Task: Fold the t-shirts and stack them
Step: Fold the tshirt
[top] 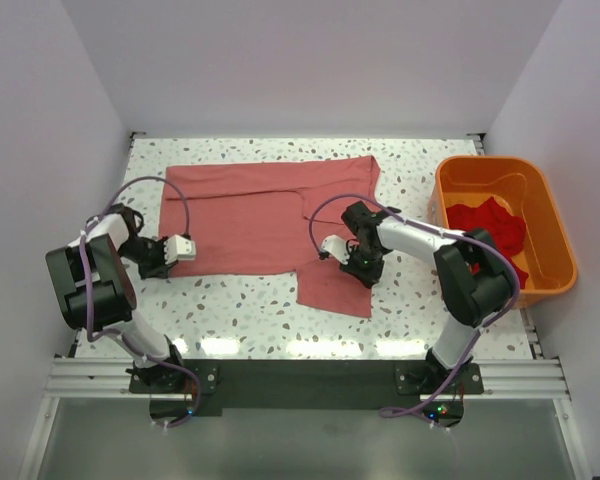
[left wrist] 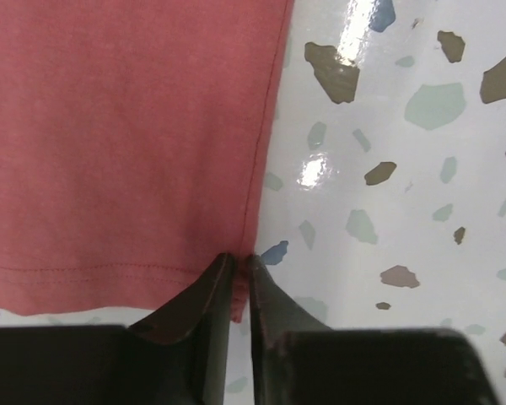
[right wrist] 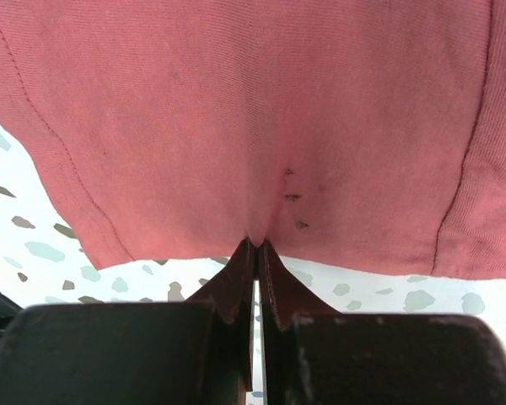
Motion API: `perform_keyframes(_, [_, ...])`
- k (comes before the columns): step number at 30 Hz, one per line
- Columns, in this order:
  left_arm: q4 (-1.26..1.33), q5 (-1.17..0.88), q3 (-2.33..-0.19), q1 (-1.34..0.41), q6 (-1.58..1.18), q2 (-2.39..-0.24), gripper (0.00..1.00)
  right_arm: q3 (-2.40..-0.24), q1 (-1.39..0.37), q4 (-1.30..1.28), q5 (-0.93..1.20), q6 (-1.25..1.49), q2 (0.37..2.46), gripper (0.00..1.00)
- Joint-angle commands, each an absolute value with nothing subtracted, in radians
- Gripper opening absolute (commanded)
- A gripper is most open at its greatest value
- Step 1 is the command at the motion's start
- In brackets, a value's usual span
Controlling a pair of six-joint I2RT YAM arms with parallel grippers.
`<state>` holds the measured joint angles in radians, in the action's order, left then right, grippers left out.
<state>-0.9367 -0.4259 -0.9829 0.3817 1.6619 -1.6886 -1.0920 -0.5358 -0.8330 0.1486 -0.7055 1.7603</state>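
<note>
Salmon-pink cotton t-shirt (top: 250,215) lies spread flat on the white speckled terrazzo table (top: 240,300), reaching between my two sets of fingers. My left gripper (top: 187,248) is closing on one corner of it. In the left wrist view the stitched hem and the side edge meet right at my dark fingertips (left wrist: 194,304), which stand almost together with only a sliver of cloth between them. Bare speckled table runs off to one side of those tips, and pink cloth fills the other side and the space ahead.

My right gripper (top: 363,268) is clamped on the shirt, near where the sleeve hangs off the body. In the right wrist view the fabric puckers into a small fold just above my closed tips (right wrist: 232,291), with three tiny dark marks beside the pucker. Cloth stretches ahead of them, and table shows beneath its edge.

Well out beyond my right fingers, an orange plastic tub (top: 460,175) holds a crumpled red t-shirt (top: 490,222).
</note>
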Motion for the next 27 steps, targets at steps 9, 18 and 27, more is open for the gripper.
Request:
perform_keyframes(9, [-0.962, -0.402, -0.882, 0.399, 1.761, -1.574, 0.00, -1.094, -0.540, -0.903, 0.193, -0.676, 1.612, 0.00])
perform_keyframes(18, [-1.088, -0.449, -0.966, 0.433, 1.795, -1.536, 0.00, -1.094, -0.540, -0.977, 0.210, -0.676, 1.509, 0.00])
perform_keyframes(27, [-1.141, -0.546, -1.106, 0.460, 1.737, -1.581, 0.00, -1.259, -0.489, -0.995, 0.204, -0.696, 1.589, 0.00])
